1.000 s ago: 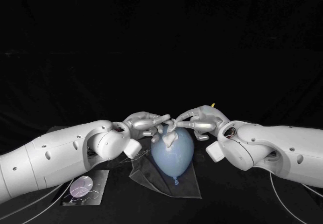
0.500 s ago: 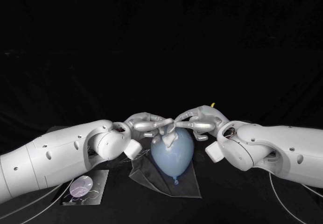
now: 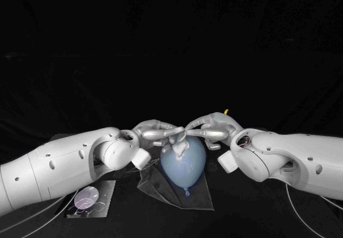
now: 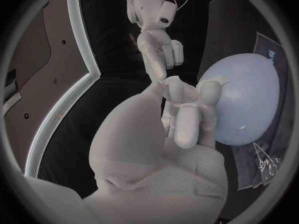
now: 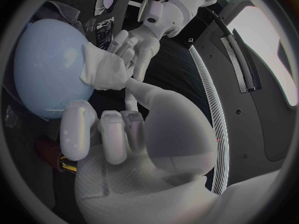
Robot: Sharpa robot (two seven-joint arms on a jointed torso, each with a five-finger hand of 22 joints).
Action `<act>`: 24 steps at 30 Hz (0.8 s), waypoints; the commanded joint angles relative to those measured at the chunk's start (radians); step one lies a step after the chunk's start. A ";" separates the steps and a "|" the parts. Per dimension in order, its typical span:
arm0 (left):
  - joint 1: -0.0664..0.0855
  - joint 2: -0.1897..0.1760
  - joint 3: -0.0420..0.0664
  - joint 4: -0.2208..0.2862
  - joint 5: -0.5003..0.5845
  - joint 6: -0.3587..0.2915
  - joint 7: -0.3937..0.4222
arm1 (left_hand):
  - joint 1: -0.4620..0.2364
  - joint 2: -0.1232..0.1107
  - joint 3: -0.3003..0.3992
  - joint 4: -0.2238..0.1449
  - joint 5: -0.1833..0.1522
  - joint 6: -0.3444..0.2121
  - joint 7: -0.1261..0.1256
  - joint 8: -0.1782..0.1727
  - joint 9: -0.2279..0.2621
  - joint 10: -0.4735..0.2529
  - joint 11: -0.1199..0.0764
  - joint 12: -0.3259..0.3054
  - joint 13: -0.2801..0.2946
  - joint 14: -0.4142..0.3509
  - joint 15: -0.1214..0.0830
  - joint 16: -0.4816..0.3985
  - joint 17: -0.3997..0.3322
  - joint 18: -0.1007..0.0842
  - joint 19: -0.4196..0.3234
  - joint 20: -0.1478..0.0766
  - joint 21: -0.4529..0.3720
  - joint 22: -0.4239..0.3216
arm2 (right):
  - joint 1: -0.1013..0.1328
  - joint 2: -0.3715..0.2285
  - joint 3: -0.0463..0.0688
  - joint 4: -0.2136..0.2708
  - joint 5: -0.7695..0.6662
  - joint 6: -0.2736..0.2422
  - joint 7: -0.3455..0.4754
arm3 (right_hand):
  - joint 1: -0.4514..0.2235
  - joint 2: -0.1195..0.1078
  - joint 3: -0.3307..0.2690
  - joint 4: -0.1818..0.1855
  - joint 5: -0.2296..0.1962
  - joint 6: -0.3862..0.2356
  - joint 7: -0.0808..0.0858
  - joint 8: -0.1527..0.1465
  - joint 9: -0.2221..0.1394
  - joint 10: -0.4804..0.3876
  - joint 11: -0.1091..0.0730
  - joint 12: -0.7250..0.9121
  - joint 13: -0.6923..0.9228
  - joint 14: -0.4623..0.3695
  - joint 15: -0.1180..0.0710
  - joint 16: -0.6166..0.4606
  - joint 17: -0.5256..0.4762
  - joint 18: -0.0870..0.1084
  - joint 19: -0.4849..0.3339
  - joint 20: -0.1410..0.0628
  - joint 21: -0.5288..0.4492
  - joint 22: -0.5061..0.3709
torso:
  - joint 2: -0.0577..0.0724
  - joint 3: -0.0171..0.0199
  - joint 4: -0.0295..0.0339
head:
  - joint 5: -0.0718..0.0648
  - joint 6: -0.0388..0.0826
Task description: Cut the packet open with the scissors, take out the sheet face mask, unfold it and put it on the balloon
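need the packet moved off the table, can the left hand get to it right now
Probably not yet: the left hand is at the balloon, reaching for the sheet mask. Nothing covers the packet, but it lies beside the left arm, so the hand would have to draw back first.

fingers [image 3: 170, 132] of left hand [image 3: 152, 131] edged toward right hand [image 3: 213, 128], sheet face mask [image 3: 179, 144] slightly shifted

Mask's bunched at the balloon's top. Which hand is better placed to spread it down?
Left, likely. The right hand holds the bunched white sheet mask on the pale blue balloon; it has most fingers curled off the sheet.
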 commanded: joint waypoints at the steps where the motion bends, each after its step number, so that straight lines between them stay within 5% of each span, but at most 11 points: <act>1: 0.000 0.001 0.001 0.002 -0.001 0.018 0.000 | 0.017 -0.004 0.006 -0.005 0.002 0.008 -0.003 -0.005 -0.002 -0.010 -0.001 0.003 0.001 0.002 0.005 0.006 0.002 -0.010 -0.004 0.001 0.002 0.000 | -0.001 0.000 0.000 0.002 -0.002 0.018 0.010 | 0.002 0.011 0.006 0.002 0.002 0.005 0.000 0.005 0.117 0.108 -0.006 0.003 0.263 0.127 -0.025 0.007 0.264 0.020 0.002 -0.006 -0.003 0.188 | 0.000 0.0000 -0.0001 | 0.000 0.000; 24: 0.000 0.004 0.001 0.006 -0.011 0.022 0.008 | 0.085 -0.019 0.036 -0.029 0.002 0.044 -0.010 -0.003 -0.007 -0.004 -0.007 -0.001 -0.002 0.009 -0.001 0.013 0.026 -0.011 -0.002 -0.003 0.013 0.013 | -0.003 0.003 0.000 0.005 0.000 0.025 0.007 | -0.001 0.011 0.009 0.001 0.002 0.003 0.000 0.008 0.122 0.108 -0.006 0.003 0.263 0.127 -0.025 0.007 0.264 0.020 0.001 -0.006 -0.003 0.188 | -0.001 -0.0003 -0.0006 | 0.003 -0.003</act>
